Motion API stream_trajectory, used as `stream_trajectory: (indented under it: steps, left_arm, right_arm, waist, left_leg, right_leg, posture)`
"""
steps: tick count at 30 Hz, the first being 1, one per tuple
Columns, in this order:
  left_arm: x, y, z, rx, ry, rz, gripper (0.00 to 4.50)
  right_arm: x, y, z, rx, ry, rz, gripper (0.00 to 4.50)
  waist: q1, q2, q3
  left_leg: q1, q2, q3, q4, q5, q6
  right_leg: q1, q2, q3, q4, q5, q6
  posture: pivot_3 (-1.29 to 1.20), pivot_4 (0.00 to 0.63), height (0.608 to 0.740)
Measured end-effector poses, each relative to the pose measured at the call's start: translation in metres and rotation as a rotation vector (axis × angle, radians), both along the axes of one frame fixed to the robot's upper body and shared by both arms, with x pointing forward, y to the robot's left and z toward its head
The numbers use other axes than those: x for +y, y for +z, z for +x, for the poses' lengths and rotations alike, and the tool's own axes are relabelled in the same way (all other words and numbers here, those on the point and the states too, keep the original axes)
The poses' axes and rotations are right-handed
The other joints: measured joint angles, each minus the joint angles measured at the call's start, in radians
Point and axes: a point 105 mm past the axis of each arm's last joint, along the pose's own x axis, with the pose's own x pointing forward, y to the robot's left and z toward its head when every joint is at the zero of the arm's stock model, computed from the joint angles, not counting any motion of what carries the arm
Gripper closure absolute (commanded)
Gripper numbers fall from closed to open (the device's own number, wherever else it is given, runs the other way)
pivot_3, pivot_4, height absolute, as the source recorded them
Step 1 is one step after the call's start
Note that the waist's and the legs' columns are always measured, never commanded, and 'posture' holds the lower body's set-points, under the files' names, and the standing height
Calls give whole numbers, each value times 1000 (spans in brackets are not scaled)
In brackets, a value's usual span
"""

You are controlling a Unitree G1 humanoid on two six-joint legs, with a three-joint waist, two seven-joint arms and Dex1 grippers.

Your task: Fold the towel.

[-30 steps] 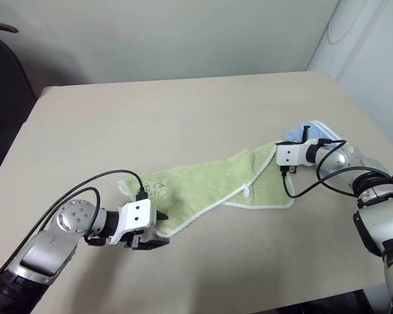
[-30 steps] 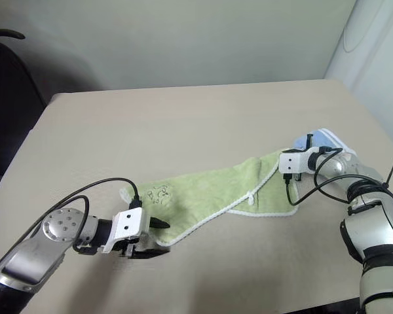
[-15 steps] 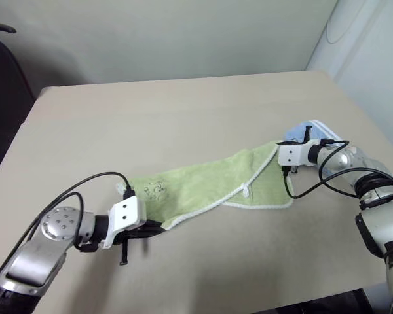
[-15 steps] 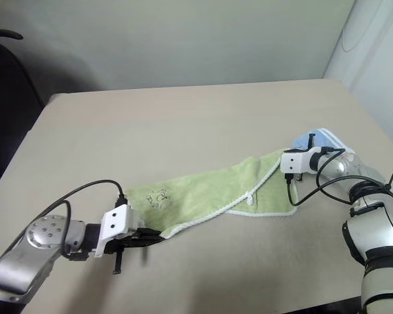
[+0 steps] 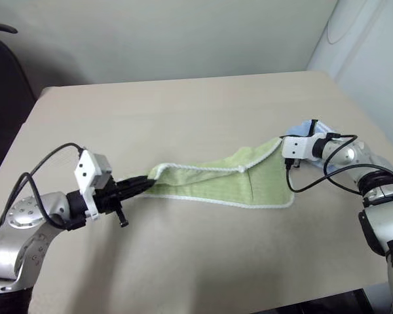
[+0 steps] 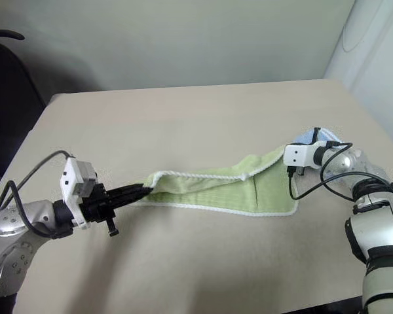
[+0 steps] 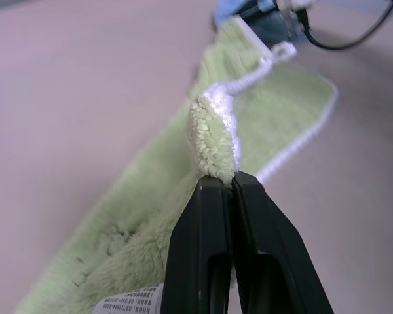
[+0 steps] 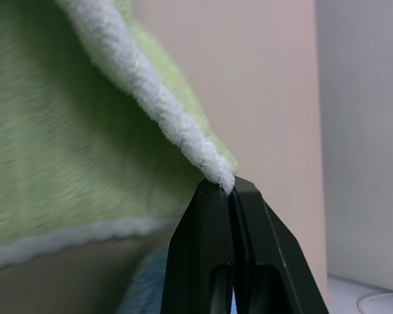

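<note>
The lime-green towel (image 5: pixel 223 182) with white edging hangs stretched in a long band between my two grippers, its lower edge resting on the table. My left gripper (image 5: pixel 146 184) is shut on the towel's left corner and holds it raised; the left wrist view shows the fingertips (image 7: pixel 213 190) pinching the fluffy edge. At the right end, my right gripper (image 5: pixel 281 142) is shut on the other corner. In the right wrist view the white edging (image 8: pixel 183 134) runs into the closed tips.
A light blue cloth (image 5: pixel 309 127) lies right behind the right gripper. The beige table (image 5: pixel 183 111) stretches wide behind the towel. A dark chair (image 5: pixel 3 72) stands beyond the left table edge, and a white surface (image 5: pixel 373 59) stands at the right.
My left gripper closed on the towel's near left corner and lifted it, pulling the cloth into a narrower, taut band. The right gripper rose slightly with its corner.
</note>
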Motion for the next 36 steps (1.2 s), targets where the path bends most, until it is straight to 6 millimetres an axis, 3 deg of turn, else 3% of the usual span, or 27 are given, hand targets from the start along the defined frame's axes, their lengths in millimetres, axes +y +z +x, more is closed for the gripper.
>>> stream_trajectory:
  steps: [8,13,17,21,24,26,28,31,35,36]
  left_arm:
    - [26,57,55,-184,197,-186,4455]
    - [40,99,94,-308,285,-229,4455]
    - [49,130,94,-408,277,-216,4455]
    - [65,138,74,-435,270,-195,4455]
    - [65,105,50,-333,223,-151,4455]
    - [62,70,30,-202,181,-121,4455]
    - [52,37,4,-67,130,-90,4455]
    - [38,14,-26,35,80,-58,4455]
    - [26,-15,-59,158,66,-16,4455]
    - [26,-23,-65,191,74,-13,4455]
  right_arm:
    - [2,57,15,-112,-53,56,4500]
    - [8,117,25,-257,-103,88,4500]
    - [7,162,20,-349,-105,145,4500]
    - [-3,173,10,-326,-77,209,4500]
    - [-2,153,2,-204,3,236,4500]
    - [-6,118,-6,-64,48,226,4500]
    - [-8,67,-20,124,104,205,4500]
    - [-6,9,-46,359,166,194,4500]
    - [-6,-5,-78,505,222,182,4500]
    - [-8,-3,-84,526,226,174,4500]
  waist:
    - [0,0,0]
    - [-2,1,0]
    - [-5,0,0]
    - [-13,0,0]
    - [-21,0,0]
    - [-24,-2,-1]
    - [-24,-3,-1]
    - [-14,-2,-1]
    - [-15,-1,0]
    - [-15,-2,1]
  left_leg:
    - [0,0,0,0,1,-1]
    - [-2,0,0,-1,2,-1]
    - [-11,0,-1,-2,8,-12]
    - [-16,0,-1,-2,9,-14]
    - [-16,0,0,-2,9,-13]
    - [-17,0,-1,-2,8,-13]
    - [-19,0,-1,-1,8,-13]
    - [-20,0,-1,2,8,-13]
    - [-9,0,1,1,6,-10]
    - [-3,0,1,0,1,-1]
  right_leg:
    - [0,0,0,0,0,0]
    - [-2,0,0,-2,0,0]
    - [-9,0,0,-2,0,0]
    - [-11,1,1,-4,0,0]
    - [-11,1,1,-5,0,1]
    - [-11,1,1,-7,-1,1]
    - [-11,2,1,-9,-1,1]
    - [-10,2,1,-8,-1,2]
    - [-4,1,2,-6,-1,2]
    - [0,1,2,-4,-1,2]
  posture:
    - [0,150,740]
    - [0,150,740]
    - [0,150,740]
    - [0,150,740]
    - [0,150,740]
    - [0,150,740]
    - [0,150,740]
    - [0,150,740]
    - [0,150,740]
    - [0,150,740]
